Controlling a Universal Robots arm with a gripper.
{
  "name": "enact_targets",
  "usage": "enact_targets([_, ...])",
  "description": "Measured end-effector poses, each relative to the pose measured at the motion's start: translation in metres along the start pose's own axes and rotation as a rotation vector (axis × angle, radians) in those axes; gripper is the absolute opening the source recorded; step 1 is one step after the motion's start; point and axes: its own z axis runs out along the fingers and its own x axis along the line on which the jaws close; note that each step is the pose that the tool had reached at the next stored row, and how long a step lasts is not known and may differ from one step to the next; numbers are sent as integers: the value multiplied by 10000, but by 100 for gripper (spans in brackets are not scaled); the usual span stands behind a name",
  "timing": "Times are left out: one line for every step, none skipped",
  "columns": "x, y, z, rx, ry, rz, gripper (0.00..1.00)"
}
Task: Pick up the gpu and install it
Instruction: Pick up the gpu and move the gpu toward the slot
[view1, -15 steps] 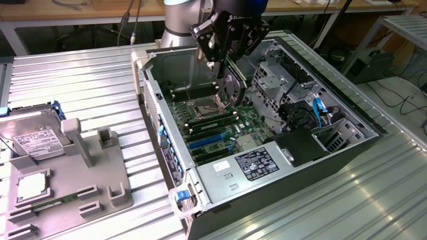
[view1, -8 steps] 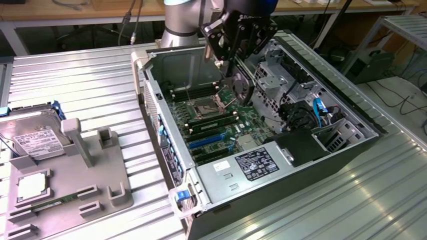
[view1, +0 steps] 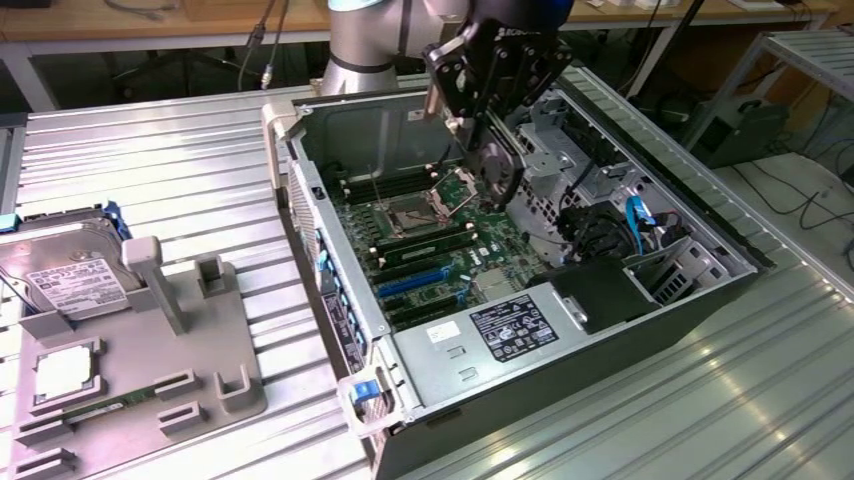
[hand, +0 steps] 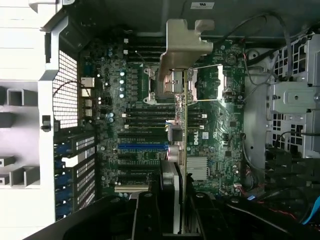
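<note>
Arm reaches straight down, hand (view1: 483, 125) clamped on the gpu (view1: 502, 175), held on edge over the motherboard (view1: 427, 250) inside the open computer case (view1: 601, 400), seemingly not yet seated; metal drive cage (view1: 554, 160) close beside

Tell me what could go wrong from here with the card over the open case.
1. The gpu, clamped in the gripper's fingers, hangs edge-down above the motherboard near the processor socket. Lowered here, it might hit that instead of the blue slots.
2. Its silver bracket may catch the case wall.
</note>
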Motion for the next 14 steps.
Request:
enact_targets([-21,1,0,0,-1,12,28])
enact_targets([-44,2,1,1,-3,27,28])
enact_targets([-76,4,2,1,-4,46,28])
enact_targets([-98,5,2,1,-6,58,28])
enact_targets([-131,6,3,2,-7,76,28])
enact_targets([-146,6,3,2,-8,86,28])
enact_targets([-149,5,3,2,-9,87,28])
enact_targets([-148,6,3,2,-9,88,28])
enact_targets([-149,6,4,0,-9,88,28])
enact_targets([-149,6,3,2,-9,88,28])
enact_targets([-149,6,4,2,-9,88,28])
enact_targets([-149,6,4,1,-9,88,28])
enact_targets([-149,6,4,2,-9,88,28])
enact_targets([-149,6,4,2,-9,87,28])
